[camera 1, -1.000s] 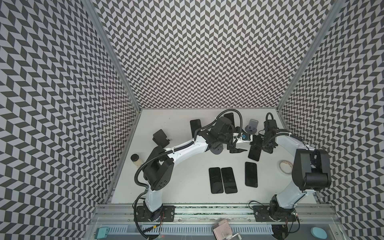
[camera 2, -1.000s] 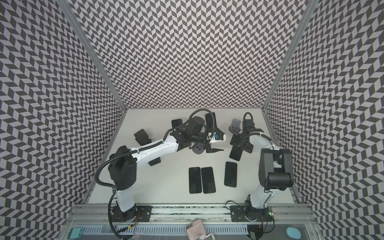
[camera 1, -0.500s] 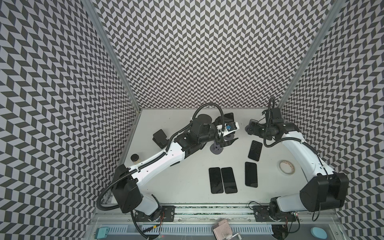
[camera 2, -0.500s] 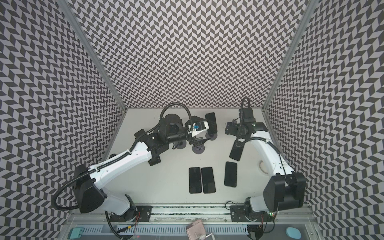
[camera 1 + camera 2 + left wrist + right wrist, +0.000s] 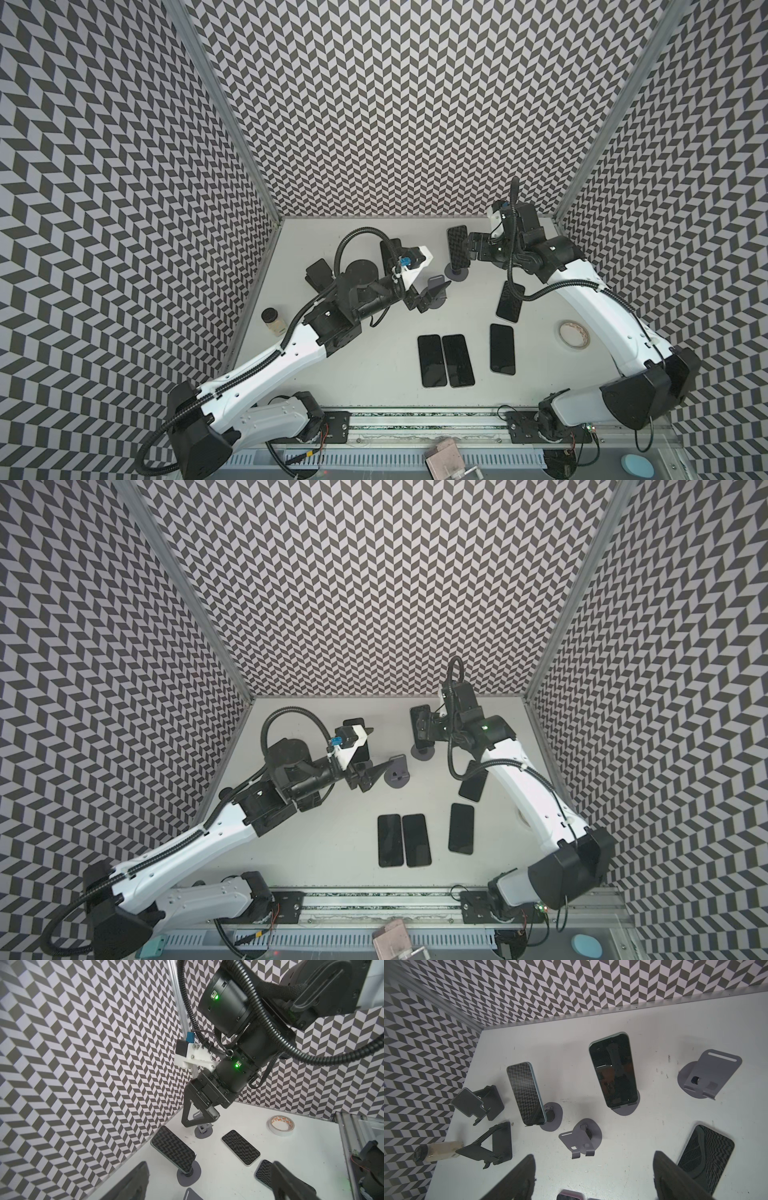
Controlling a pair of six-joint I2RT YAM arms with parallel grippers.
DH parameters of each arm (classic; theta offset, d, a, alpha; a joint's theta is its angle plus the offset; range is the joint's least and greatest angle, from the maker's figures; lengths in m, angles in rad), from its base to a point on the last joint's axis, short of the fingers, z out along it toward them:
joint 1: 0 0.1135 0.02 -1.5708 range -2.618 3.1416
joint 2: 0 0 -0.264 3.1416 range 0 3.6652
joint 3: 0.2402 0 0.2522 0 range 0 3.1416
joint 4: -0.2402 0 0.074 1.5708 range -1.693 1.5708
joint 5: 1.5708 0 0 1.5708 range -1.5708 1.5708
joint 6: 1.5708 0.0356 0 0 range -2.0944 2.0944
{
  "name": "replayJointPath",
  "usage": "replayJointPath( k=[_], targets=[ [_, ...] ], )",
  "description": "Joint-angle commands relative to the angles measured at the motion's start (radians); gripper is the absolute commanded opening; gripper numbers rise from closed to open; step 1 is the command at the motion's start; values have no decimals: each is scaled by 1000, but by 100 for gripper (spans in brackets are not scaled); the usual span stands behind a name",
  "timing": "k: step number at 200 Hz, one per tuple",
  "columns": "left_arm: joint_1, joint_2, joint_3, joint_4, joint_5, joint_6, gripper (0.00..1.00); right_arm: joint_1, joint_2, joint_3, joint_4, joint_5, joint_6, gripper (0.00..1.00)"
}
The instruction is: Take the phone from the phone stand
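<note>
A dark phone [image 5: 456,243] leans upright on a grey phone stand [image 5: 457,274] at the back of the table. My right gripper [image 5: 471,249] reaches in from the right, level with the phone's right edge; whether it touches the phone I cannot tell. In the right wrist view that gripper [image 5: 595,1159] is open with nothing between its fingers, and the phone [image 5: 612,1070] stands farther ahead. My left gripper [image 5: 428,293] is open beside an empty grey stand [image 5: 438,284]. A second phone [image 5: 525,1093] rests on another stand further left.
Several phones lie flat toward the front and right [image 5: 444,359] [image 5: 510,307]. A tape roll [image 5: 573,334] sits at the right. A small bottle [image 5: 273,322] and black folding stands [image 5: 320,272] are by the left wall. Another empty grey stand [image 5: 710,1074] shows in the right wrist view.
My right gripper has moved left from the back right until it is beside the phone on the stand. My left gripper has drawn back a little to the left.
</note>
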Motion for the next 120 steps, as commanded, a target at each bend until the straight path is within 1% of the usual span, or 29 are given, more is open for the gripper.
replayJointPath(
  k=[1, 30, 64, 88, 104, 120],
  targets=[
    [-3, -82, -42, -4, -79, -92, 93, 33, 24, 30, 89, 23, 25, 86],
    [-1, -170, -69, -73, -166, -112, 94, 91, 39, 29, 134, 30, 34, 85],
    [2, -256, -106, -145, -252, -143, 95, 164, 66, 50, 133, 61, 27, 85],
    [6, -327, -209, -138, -313, -184, 95, 216, 76, 53, 136, 111, 9, 84],
    [15, -372, -280, -122, -340, -210, 95, 238, 85, 48, 153, 121, 2, 83],
    [31, -398, -314, -120, -373, -242, 95, 264, 97, 49, 178, 118, -10, 83]
  ],
)
